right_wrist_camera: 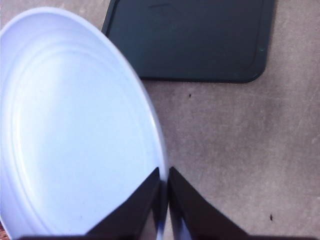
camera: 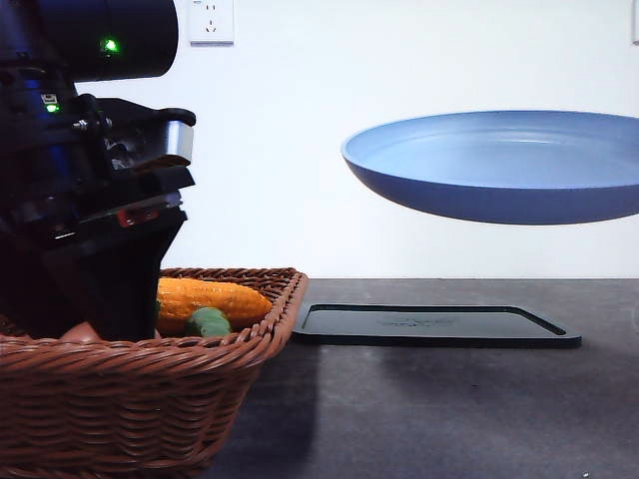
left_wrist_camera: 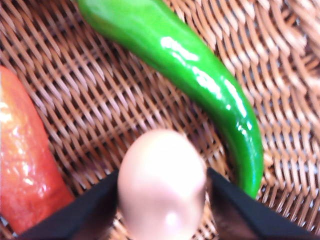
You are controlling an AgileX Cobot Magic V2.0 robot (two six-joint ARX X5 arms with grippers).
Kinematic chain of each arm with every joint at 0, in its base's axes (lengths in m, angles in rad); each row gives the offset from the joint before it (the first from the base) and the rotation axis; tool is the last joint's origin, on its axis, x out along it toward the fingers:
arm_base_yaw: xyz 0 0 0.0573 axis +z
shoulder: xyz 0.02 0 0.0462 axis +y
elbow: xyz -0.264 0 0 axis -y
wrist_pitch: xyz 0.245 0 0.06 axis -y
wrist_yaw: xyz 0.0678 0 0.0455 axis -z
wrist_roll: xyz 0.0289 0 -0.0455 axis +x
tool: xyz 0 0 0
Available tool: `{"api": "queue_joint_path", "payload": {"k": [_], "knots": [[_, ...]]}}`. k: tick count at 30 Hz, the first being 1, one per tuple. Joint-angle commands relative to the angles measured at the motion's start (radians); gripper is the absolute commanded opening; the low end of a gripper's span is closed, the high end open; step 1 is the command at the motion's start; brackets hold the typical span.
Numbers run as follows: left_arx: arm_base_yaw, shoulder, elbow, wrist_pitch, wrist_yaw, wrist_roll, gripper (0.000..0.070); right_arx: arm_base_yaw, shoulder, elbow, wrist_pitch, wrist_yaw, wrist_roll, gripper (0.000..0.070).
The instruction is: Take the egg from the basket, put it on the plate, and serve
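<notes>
White wall with a socket plate backs a dark grey table (camera: 439, 419), where a flat black tray (camera: 434, 324) lies beside a brown wicker basket (camera: 130, 399).

Inside that basket the left gripper (left_wrist_camera: 162, 192) has its two dark fingers (left_wrist_camera: 92, 210) set on either side of the egg (left_wrist_camera: 162, 187), open just to the egg's width and apparently pressing its flanks. In the left wrist view the egg's long axis points away from the camera, in line with the fingers, so the grip falls across its narrow waist. It sits low over the woven floor; whether it is lifted clear cannot be told. A glossy green pepper (left_wrist_camera: 200, 80) curves close past one side and a red-orange vegetable (left_wrist_camera: 25, 165) lies on the other, both apart from the egg. From the front, a corn cob (camera: 210, 297) shows over the rim, with the left arm reaching down in front of it.

The right gripper (right_wrist_camera: 164, 187) is pinched shut on the rim of the blue plate (camera: 499, 165), holding it in the air, roughly level, above the tray and well apart from the basket. The plate therefore lies to the right of the egg and higher, so the likely next move is up out of the basket, then across to the plate's open bowl.
</notes>
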Motion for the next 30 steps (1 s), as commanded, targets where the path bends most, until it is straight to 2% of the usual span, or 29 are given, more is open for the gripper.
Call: {"api": "queue_joint_path", "payload": {"k": [1, 8, 19, 23, 27, 30], "knots": [[-0.01, 0.015, 0.019, -0.008, -0.004, 0.028, 0.0237, 0.002, 0.001, 0.019, 0.011, -0.006, -0.001, 0.0], [-0.01, 0.014, 0.06, -0.068, -0.005, 0.042, 0.0218, 0.002, 0.002, 0.019, 0.011, -0.007, 0.0, 0.0], [-0.01, -0.077, 0.372, -0.278, -0.003, 0.071, 0.0218, 0.013, 0.044, 0.019, 0.011, -0.043, 0.008, 0.0], [-0.027, -0.113, 0.488, -0.283, 0.028, 0.066, 0.0218, 0.058, 0.093, 0.019, 0.012, -0.111, 0.012, 0.0], [-0.073, -0.117, 0.57, -0.281, 0.088, 0.062, 0.0218, 0.14, 0.153, 0.019, 0.043, -0.124, 0.035, 0.0], [-0.119, -0.115, 0.578, -0.268, 0.094, 0.062, 0.0218, 0.215, 0.192, 0.019, 0.091, -0.124, 0.065, 0.0]]}}
